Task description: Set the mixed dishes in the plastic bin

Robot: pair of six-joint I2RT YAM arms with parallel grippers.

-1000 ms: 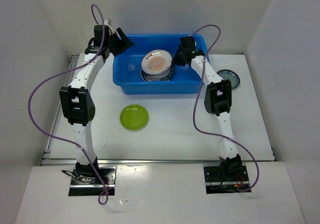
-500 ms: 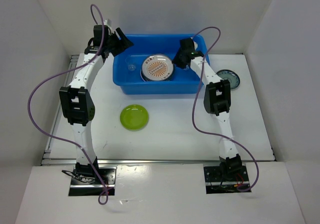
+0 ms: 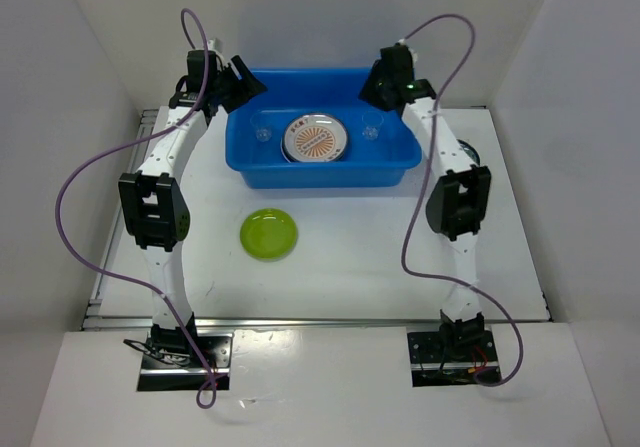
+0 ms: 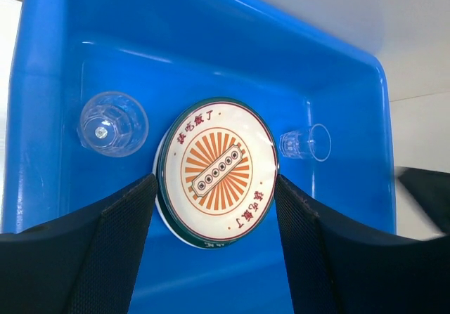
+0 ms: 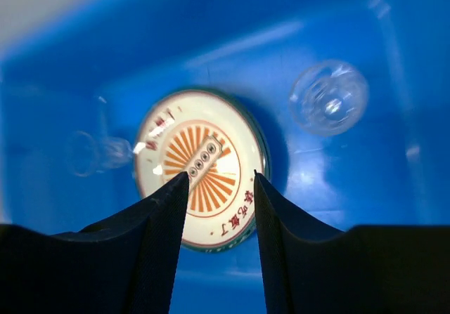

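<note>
Seen from above, the blue plastic bin (image 3: 320, 175) occupies the upper centre of the frame. The orange-sunburst plate (image 3: 315, 137) lies flat inside it, atop another dish whose white edge shows beneath. One clear cup (image 4: 112, 124) stands upright left of the plate, and a second clear cup (image 4: 306, 143) stands upright to the right. The left gripper (image 4: 214, 187) hovers at the bin's upper-left corner, jaws spread wide and empty. The right gripper (image 5: 220, 177), at the upper-right corner, has parted jaws grasping nothing. A lime-green plate (image 3: 268, 234) rests on the table (image 3: 340, 257) below the bin. A dark teal plate (image 3: 474, 154) lies to the bin's right, partly hidden by the right arm.
</note>
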